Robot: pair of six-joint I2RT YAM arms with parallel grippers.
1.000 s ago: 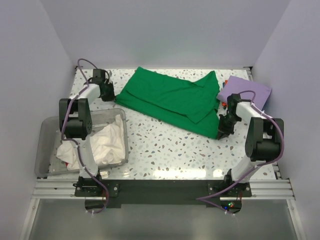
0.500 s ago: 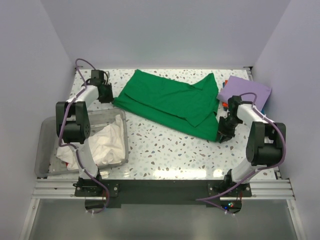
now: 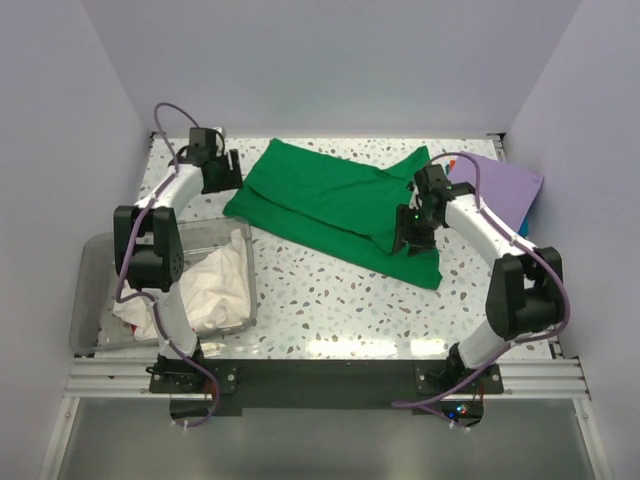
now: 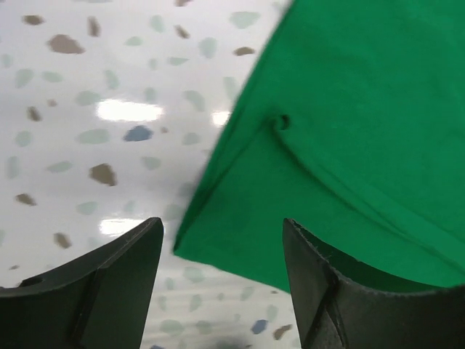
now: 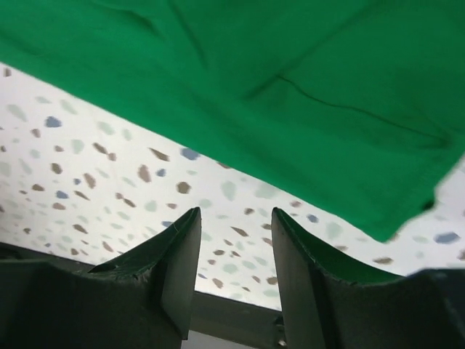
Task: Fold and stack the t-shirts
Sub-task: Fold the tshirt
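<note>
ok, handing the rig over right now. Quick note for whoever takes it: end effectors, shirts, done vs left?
Left end effector: open, empty, above the left corner of the green t-shirt.
Right end effector: open, empty, above that shirt's near right edge.
Green t-shirt: mid-table, partly folded, still uneven.
Lavender t-shirt: folded flat at the far right.
White t-shirts: crumpled in the clear bin, near left.
Done: lavender folded.
Left: finish green, fold the whites, stack all.
</note>
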